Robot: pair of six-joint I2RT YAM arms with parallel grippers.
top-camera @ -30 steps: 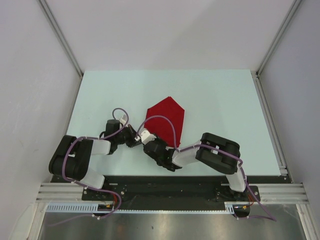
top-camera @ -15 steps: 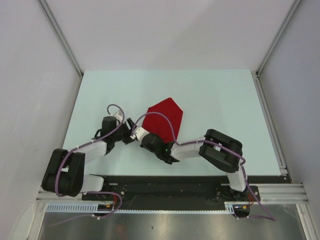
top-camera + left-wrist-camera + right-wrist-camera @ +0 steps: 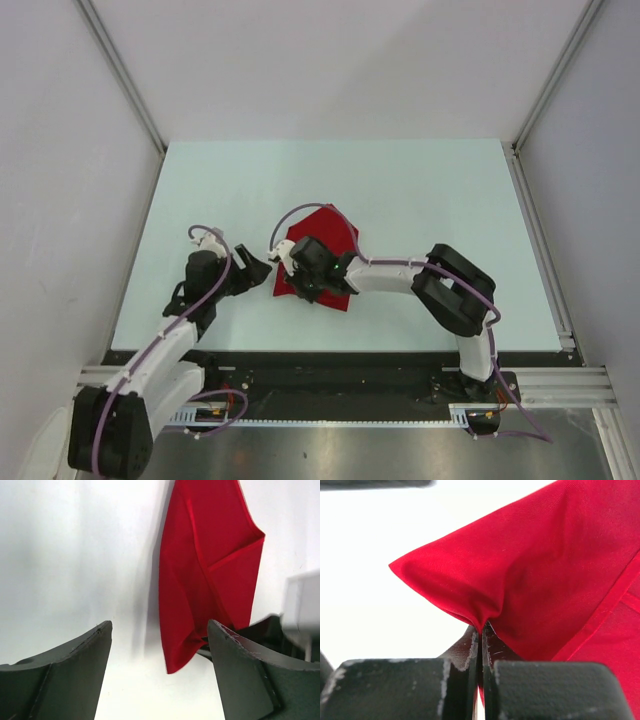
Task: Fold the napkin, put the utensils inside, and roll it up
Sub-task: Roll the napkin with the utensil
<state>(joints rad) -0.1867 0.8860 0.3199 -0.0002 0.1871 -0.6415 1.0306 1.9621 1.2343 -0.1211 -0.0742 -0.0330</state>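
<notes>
**Right gripper** [image 3: 480, 637]: Check the right wrist view. The two jaws are pressed flat together with no gap, and a small pinch of the napkin [image 3: 545, 570] is clamped between their tips. The cloth bunches at the pinch and fans out above it, ending in a pointed corner toward the left of that view. A stitched hem [image 3: 605, 612] runs diagonally along the lower right.

**Left gripper** [image 3: 159, 626]: Check the left wrist view. The jaws stand wide apart and grip nothing (bare table surface and part of the napkin show between them). The napkin's lower point shows in the gap, closer to the finger on the right of that view, and does not touch either finger.

**Napkin position**: In the top view, you will find the napkin [image 3: 338, 232] on the pale table [image 3: 430, 190], near its middle. It lies mostly flat in a broad, irregular, creased shape. The right arm reaches across it from the right. The left gripper [image 3: 255, 268] sits just beside the napkin's left edge.
</notes>
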